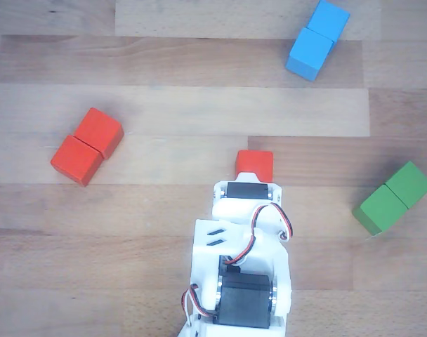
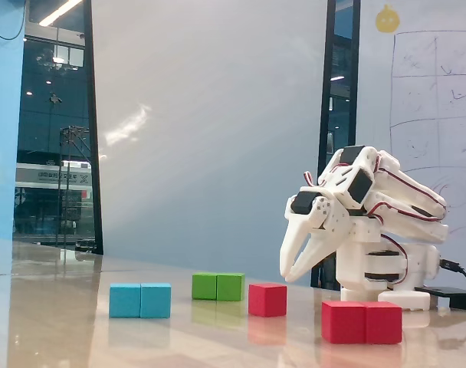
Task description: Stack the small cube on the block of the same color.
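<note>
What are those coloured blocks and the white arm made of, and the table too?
The small cube and the red block look like painted wood: matte, even colour, crisp edges, though plastic is possible. The blue block and green block look the same. The arm seems moulded or printed white plastic with black motor housings. The table shows wood grain in planks, with a smooth sheen that reflects the blocks.
</note>
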